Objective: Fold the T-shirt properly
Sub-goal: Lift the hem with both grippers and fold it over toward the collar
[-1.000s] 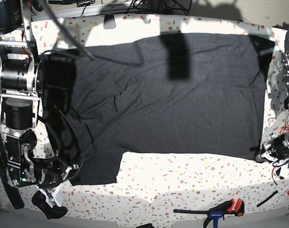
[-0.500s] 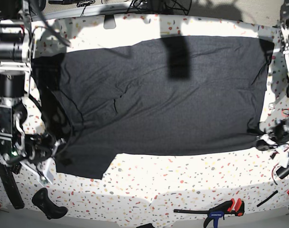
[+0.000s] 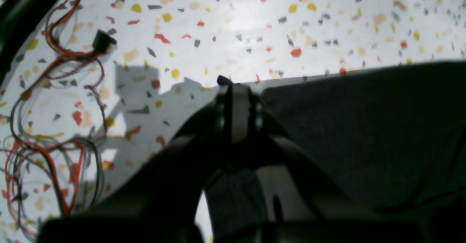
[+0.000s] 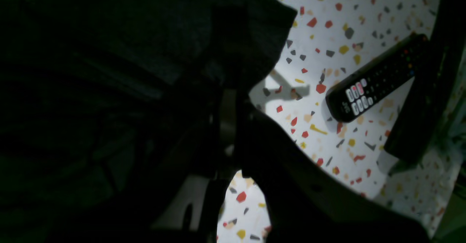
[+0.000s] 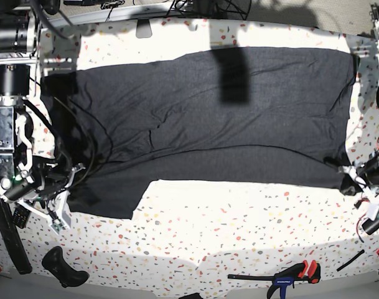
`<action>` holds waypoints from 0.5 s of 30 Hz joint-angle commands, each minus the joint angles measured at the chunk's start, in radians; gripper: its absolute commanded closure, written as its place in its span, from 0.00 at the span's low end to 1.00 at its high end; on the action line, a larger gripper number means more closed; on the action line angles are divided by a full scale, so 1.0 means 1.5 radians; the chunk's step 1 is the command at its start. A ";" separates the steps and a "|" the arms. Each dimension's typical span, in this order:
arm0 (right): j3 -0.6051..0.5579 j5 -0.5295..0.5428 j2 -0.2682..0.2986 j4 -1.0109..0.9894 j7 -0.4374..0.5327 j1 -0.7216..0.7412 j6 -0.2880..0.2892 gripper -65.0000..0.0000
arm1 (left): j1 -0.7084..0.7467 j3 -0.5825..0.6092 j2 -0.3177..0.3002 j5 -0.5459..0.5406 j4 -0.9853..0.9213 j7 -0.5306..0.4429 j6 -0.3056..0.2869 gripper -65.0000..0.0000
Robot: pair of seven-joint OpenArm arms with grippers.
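A: Plainly, the dark grey T-shirt (image 5: 208,118) lies spread over the speckled counter (image 5: 239,237).
B: And the left fingers (image 3: 236,101)?
A: Pressed together on its hem corner, fabric stretching off to one side of them.
B: The right fingers (image 4: 227,101)?
A: Clamped on the sleeve edge; a black remote control (image 4: 375,86) lies near them on bare counter.

white terrazzo table (image 5: 239,230) speckled red, yellow and grey. spread flat across most of it, a dark grey t-shirt (image 5: 239,124), one sleeve reaching toward the near left corner. by that sleeve, a black remote control (image 4: 375,86) lying on the bare top, apart from the cloth. near the front edge, a clamp (image 5: 289,277) with red and blue handles. loose red and black wires (image 3: 54,134) at the right edge.
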 commanded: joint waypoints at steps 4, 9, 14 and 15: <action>0.013 0.001 0.015 0.019 -0.001 0.007 -0.010 1.00 | 0.016 -0.016 -0.015 0.010 0.041 0.000 0.004 1.00; 0.056 0.001 0.015 0.030 -0.010 0.001 -0.010 1.00 | 0.065 -0.068 -0.015 -0.007 0.102 0.031 0.008 1.00; 0.089 0.061 0.021 0.054 -0.046 -0.005 -0.004 1.00 | 0.121 -0.130 -0.015 -0.010 0.196 0.054 0.008 1.00; 0.089 0.067 0.024 0.056 -0.050 -0.005 -0.003 1.00 | 0.133 -0.138 -0.015 -0.010 0.215 0.057 0.008 1.00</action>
